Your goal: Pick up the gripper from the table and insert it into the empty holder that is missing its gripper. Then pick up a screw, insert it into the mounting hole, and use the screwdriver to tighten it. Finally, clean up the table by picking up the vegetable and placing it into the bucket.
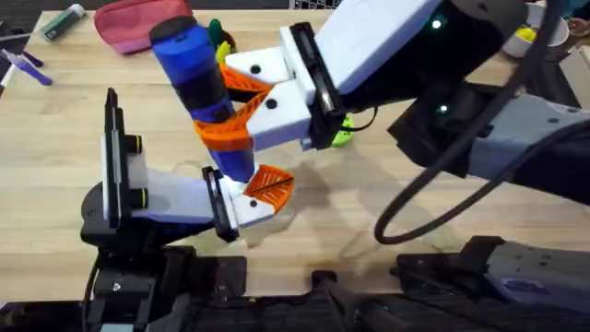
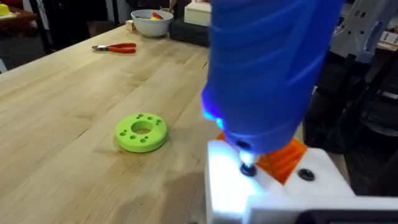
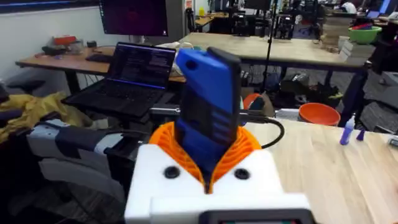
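Note:
My right gripper [image 1: 224,109] is shut on the blue screwdriver [image 1: 198,83], its orange pads clamped round the barrel [image 3: 208,124]. The screwdriver stands nearly upright. Its metal tip [image 2: 247,168] rests on a screw in the white holder [image 2: 230,186] of my left gripper [image 1: 263,192], which is shut. The gripper's orange pad [image 2: 287,158] sits in that holder. A dark-green bit, perhaps the vegetable [image 1: 214,30], peeks out behind the screwdriver. The orange bucket [image 3: 319,113] stands on the floor beyond my right gripper.
A lime-green disc with holes [image 2: 142,132] lies beside the left gripper. Red-handled pliers [image 2: 115,47] and a white bowl [image 2: 152,22] sit farther off. A pink pouch [image 1: 138,23] and purple markers [image 1: 28,65] lie at the far left.

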Motion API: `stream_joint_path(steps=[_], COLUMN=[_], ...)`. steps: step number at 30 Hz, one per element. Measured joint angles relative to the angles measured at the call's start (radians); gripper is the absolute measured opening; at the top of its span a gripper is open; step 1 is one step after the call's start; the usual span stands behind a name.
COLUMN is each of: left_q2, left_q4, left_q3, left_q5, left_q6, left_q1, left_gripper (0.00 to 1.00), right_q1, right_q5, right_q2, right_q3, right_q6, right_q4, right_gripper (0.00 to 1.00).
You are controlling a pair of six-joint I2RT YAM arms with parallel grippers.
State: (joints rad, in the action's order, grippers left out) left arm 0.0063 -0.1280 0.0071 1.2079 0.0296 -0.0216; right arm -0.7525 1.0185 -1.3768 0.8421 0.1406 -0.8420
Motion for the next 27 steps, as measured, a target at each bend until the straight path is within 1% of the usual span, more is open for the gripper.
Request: stream_joint_path(steps=[19, 23, 25, 27], left_q2=[0.000, 0.000, 0.000, 0.000], left_q4=[0.000, 0.000, 0.000, 0.000], left_q3=[0.000, 0.000, 0.000, 0.000], left_q5=[0.001, 0.001, 0.000, 0.000], left_q6=[-0.003, -0.003, -0.003, -0.003], left_q1=[0.000, 0.000, 0.000, 0.000], left_gripper=[0.018, 0.018, 0.018, 0.018], right_q1=[0.000, 0.000, 0.000, 0.000], right_q5=[0.000, 0.000, 0.000, -0.001], right_q2=[-0.012, -0.019, -0.024, -0.031], right_q3=[0.004, 0.054, 0.101, 0.173], right_q6=[0.014, 0.019, 0.010, -0.010], right_q4=[-0.005, 0.094, 0.180, 0.284], right_gripper=[0.026, 0.026, 0.026, 0.026])
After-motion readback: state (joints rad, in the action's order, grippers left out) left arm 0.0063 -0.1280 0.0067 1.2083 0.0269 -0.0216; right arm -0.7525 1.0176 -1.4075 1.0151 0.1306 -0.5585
